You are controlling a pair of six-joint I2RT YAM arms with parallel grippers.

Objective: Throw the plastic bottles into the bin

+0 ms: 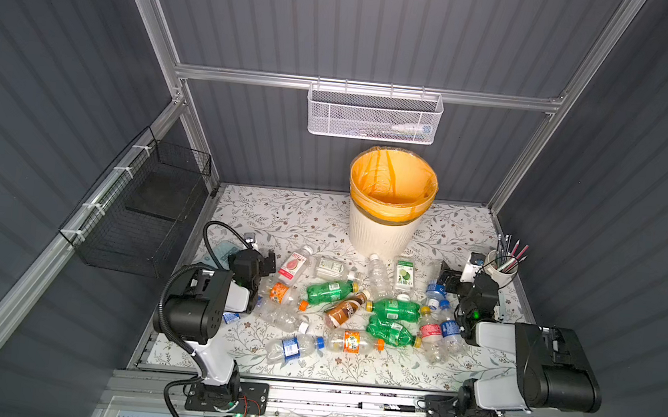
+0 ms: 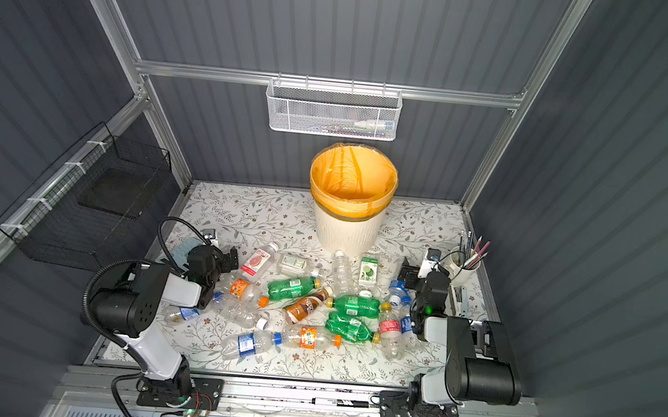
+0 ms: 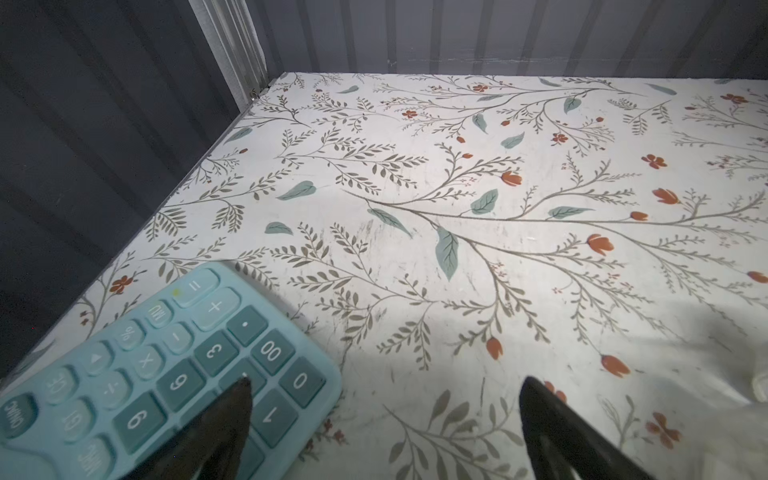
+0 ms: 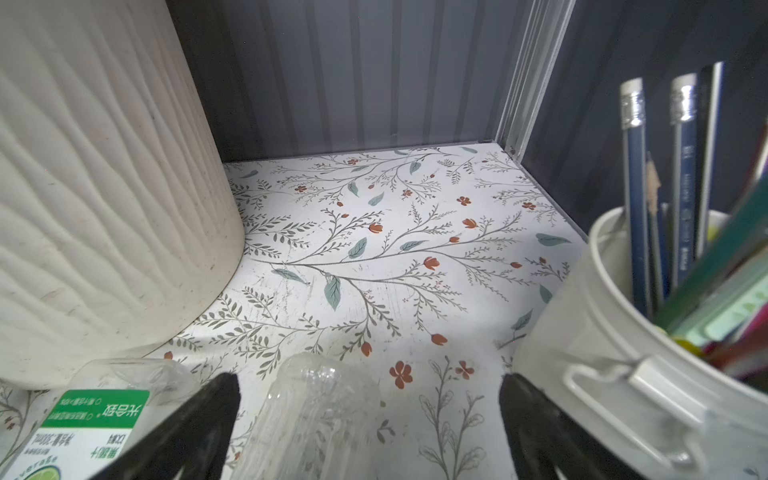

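Note:
Several plastic bottles lie scattered mid-table in both top views, among them a green one (image 1: pixel 330 290), a brown one (image 1: pixel 345 311) and a clear one (image 1: pixel 380 278). The bin (image 1: pixel 384 231) (image 2: pixel 346 231), cream and ribbed with an orange liner, stands behind them. My left gripper (image 1: pixel 267 259) (image 3: pixel 386 386) is open and empty, low at the left of the pile, one fingertip over a calculator. My right gripper (image 1: pixel 444 279) (image 4: pixel 370 382) is open at the pile's right. A clear bottle's base (image 4: pixel 320 407) lies between its spread fingers, untouched. A green-labelled bottle (image 4: pixel 95 415) lies beside it, by the bin wall (image 4: pixel 104 187).
A teal calculator (image 3: pixel 166 374) (image 1: pixel 221 251) lies at the table's left edge. A white pencil cup (image 4: pixel 623 374) (image 1: pixel 499 271) stands close beside my right gripper. A white mesh basket (image 1: pixel 374 115) hangs on the back wall and a black wire basket (image 1: pixel 144 208) on the left wall.

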